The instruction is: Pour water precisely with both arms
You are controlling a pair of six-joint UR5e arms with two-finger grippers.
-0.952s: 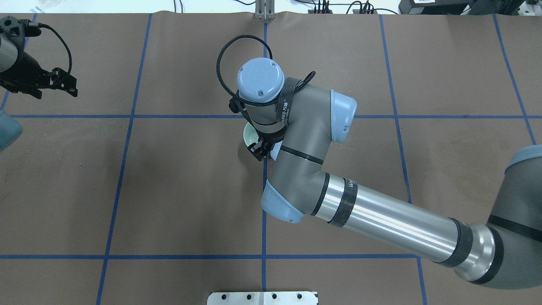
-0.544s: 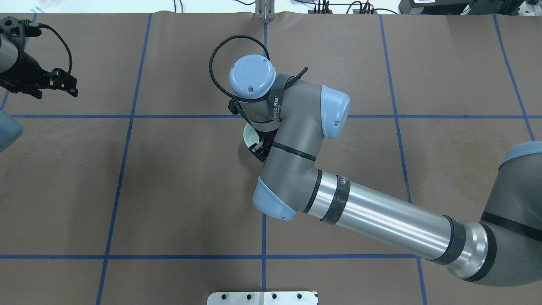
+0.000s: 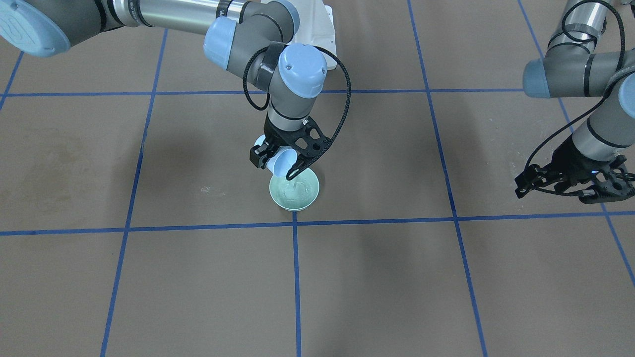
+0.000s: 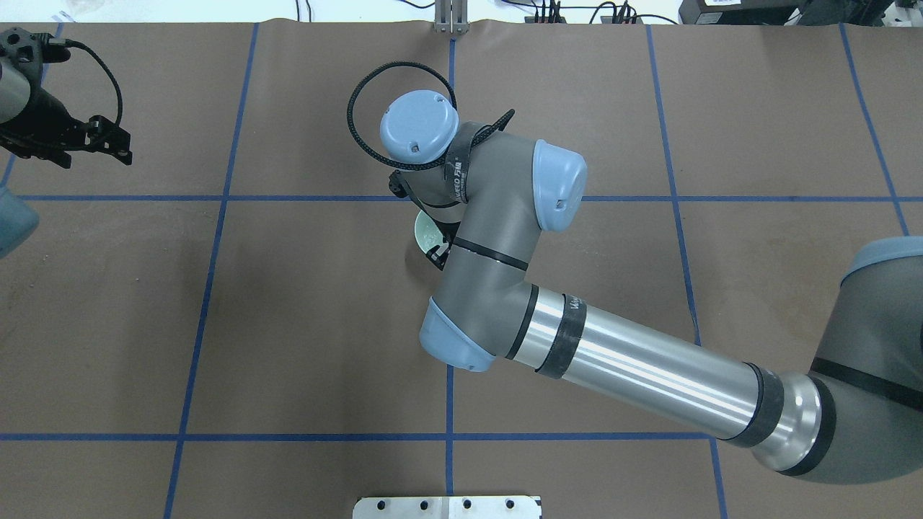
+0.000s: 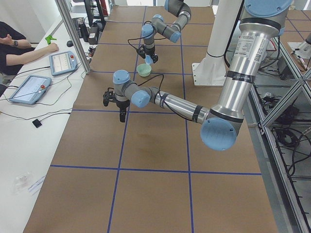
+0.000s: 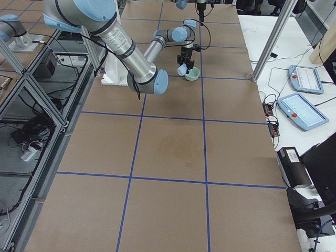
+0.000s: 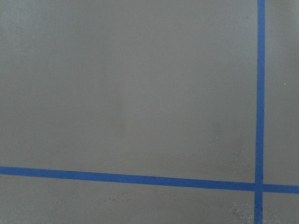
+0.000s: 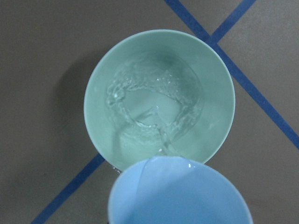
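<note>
Water [image 8: 161, 135] streams thin from smooth pale-blue cup [image 8: 180, 193], gripped tilted in my right pincer [image 3: 274, 167], rippling in round glossy mint bowl [image 8: 219, 102] on matte brown tabletop [image 3: 198, 277]; left pincer [image 3: 558, 188] spread, empty.

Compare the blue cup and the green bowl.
The blue cup is tilted in the air, held in the right gripper; the green bowl stands upright on the table. The blue cup is pouring a thin stream of water out; the green bowl is receiving it. The green bowl's mouth looks wider than the blue cup's. Both are plain, round and open-topped.
</note>
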